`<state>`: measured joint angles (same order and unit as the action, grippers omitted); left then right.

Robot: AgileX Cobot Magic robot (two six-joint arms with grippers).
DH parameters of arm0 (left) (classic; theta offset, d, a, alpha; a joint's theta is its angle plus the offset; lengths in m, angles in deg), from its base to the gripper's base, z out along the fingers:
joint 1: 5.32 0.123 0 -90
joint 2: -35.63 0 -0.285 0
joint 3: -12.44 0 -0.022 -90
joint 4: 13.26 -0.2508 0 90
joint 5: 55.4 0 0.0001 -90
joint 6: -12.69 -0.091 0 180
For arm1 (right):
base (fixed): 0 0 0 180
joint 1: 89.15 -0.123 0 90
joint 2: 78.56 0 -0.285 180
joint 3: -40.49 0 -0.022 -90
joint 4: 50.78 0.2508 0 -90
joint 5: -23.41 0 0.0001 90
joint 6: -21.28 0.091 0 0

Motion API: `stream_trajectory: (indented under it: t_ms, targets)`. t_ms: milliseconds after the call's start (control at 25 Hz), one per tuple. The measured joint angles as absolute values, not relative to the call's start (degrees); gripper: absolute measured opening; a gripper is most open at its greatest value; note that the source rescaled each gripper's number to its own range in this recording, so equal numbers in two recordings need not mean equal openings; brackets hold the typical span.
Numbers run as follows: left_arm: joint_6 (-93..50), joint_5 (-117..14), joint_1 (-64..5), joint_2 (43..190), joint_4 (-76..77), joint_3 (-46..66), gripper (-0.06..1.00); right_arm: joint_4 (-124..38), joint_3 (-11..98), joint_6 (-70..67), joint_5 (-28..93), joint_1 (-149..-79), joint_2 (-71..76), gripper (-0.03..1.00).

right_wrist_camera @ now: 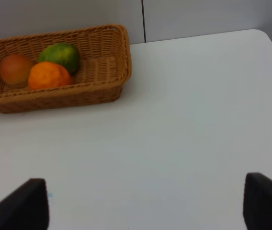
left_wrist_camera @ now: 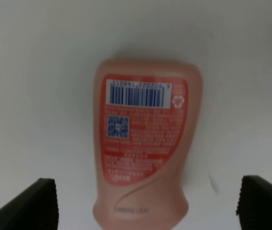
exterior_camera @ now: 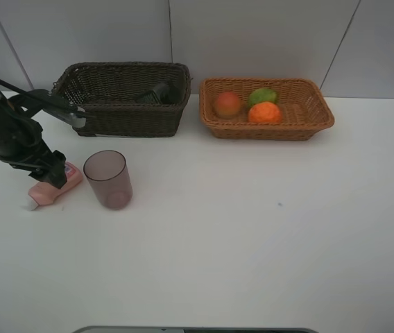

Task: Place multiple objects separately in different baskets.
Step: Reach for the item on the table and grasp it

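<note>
Closest to your left wrist camera, the left claw stands wide open, one dark finger on each side of the single pink tube, and neither touches it. The tube lies flat on the white desk, its white cap pointing to the near left. One mauve cup stands upright just beside it, to its right.

You have two baskets side by side along the back edge, with a narrow gap between them. The dark brown basket holds one dark pump bottle. The orange-tan basket holds three fruits: peach-like fruit, green fruit and orange.

Your right claw hangs wide open and holds nothing, above a broad stretch of desk in front of the orange-tan basket.
</note>
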<state>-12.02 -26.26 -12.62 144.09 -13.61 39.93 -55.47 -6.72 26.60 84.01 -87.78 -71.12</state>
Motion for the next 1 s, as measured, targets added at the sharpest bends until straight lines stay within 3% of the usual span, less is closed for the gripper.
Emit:
stream_trajectory:
  t_ms: [1000]
  targets:
    - [-14.3, -36.8, -12.6, 153.4, -8.1, 39.9, 0.97, -55.5, -6.7, 26.6, 84.0, -87.8, -71.1, 0.83]
